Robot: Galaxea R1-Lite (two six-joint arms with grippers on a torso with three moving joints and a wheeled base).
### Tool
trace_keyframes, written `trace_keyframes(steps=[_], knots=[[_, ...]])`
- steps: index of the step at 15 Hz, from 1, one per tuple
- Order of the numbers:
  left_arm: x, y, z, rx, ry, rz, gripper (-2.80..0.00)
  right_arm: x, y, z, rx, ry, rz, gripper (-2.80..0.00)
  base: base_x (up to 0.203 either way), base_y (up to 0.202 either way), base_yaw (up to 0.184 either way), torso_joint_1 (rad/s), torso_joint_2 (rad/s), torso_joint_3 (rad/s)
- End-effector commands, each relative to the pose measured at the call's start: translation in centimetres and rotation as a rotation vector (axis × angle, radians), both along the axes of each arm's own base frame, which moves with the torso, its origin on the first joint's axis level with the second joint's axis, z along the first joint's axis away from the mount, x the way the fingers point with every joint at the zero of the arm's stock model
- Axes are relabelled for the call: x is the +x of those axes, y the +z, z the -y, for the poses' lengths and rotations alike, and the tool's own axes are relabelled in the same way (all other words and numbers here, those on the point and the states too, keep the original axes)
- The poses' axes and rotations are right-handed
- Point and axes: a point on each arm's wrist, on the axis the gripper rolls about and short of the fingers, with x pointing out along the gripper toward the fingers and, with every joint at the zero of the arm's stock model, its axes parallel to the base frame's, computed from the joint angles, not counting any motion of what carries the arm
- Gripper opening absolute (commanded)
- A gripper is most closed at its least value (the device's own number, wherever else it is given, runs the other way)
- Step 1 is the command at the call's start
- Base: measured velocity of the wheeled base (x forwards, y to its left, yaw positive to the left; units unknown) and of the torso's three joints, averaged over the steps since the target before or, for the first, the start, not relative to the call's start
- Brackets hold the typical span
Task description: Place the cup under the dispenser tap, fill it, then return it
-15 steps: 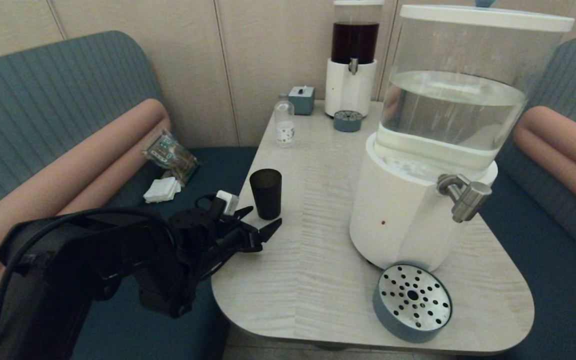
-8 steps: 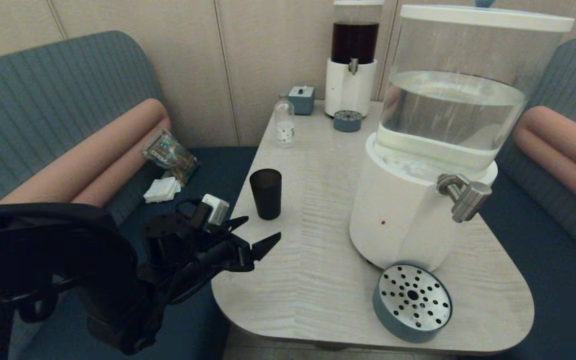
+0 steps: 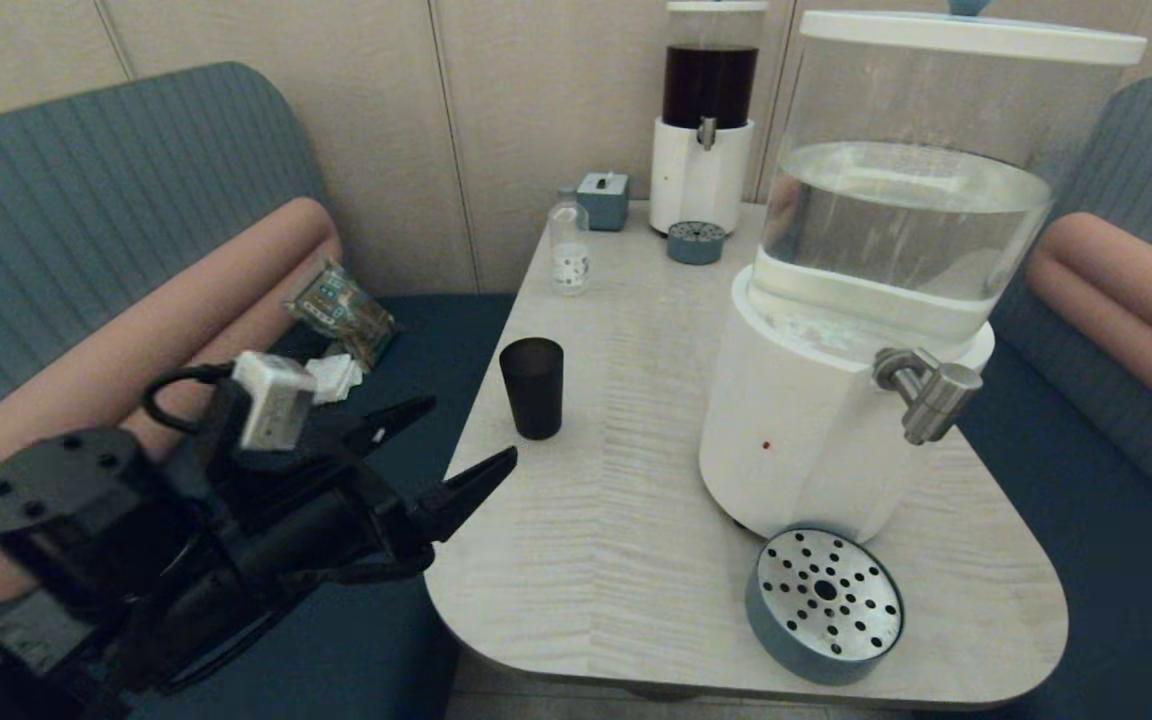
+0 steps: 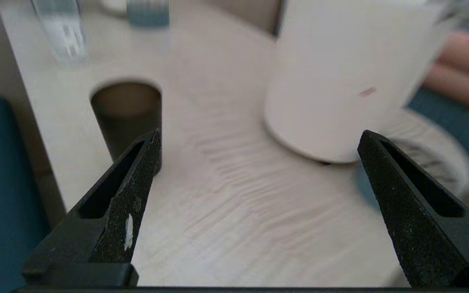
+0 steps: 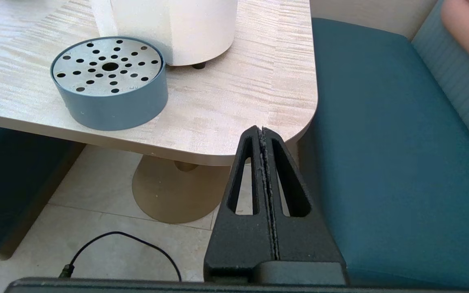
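Note:
The dark cup point(image 3: 532, 386) stands upright near the left edge of the pale table point(image 3: 636, 500); the left wrist view has the cup point(image 4: 127, 114) beyond one fingertip. My left gripper point(image 3: 471, 440) hovers open and empty by the table's left front corner, a short way in front of and to the left of the cup, apart from it. The steel dispenser tap point(image 3: 931, 397) juts from the white-based dispenser point(image 3: 816, 430) with its clear water tank on the right. My right gripper point(image 5: 262, 130) is shut and empty, low beside the table's right front corner.
A round grey drip tray point(image 3: 824, 606) with a perforated steel top sits at the front below the tap. A small clear bottle point(image 3: 569, 252), a dark-liquid dispenser point(image 3: 704, 120) and a second small tray point(image 3: 695, 241) stand at the back. Teal benches flank the table.
My left arm has pulled back toward the front left and risen closer to the head camera, widening the gap to the cup. The cup has stayed in place.

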Motion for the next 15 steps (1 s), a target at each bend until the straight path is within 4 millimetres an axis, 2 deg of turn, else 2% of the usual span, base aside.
trace_keyframes(steps=[1, 2, 8, 15], knots=[[-3.7, 2.5, -1.5, -0.047, 0.000, 0.111, 0.00, 0.0, 0.0, 0.0, -0.002, 0.002, 0.000, -2.80, 0.000, 0.000, 0.000, 0.000, 0.00, 0.000], [-4.6, 2.9, -1.9, -0.057, 0.003, 0.131, -2.80, 0.0, 0.0, 0.0, -0.002, 0.002, 0.000, -2.80, 0.000, 0.000, 0.000, 0.000, 0.00, 0.000], [-9.9, 4.2, -4.3, -0.117, 0.077, 0.228, -2.80, 0.0, 0.0, 0.0, -0.001, 0.001, 0.000, -2.80, 0.000, 0.000, 0.000, 0.000, 0.00, 0.000], [-17.3, 6.4, -8.2, -0.171, 0.356, 0.306, -2.80, 0.0, 0.0, 0.0, -0.001, 0.000, 0.000, -2.80, 0.000, 0.000, 0.000, 0.000, 0.00, 0.000]])
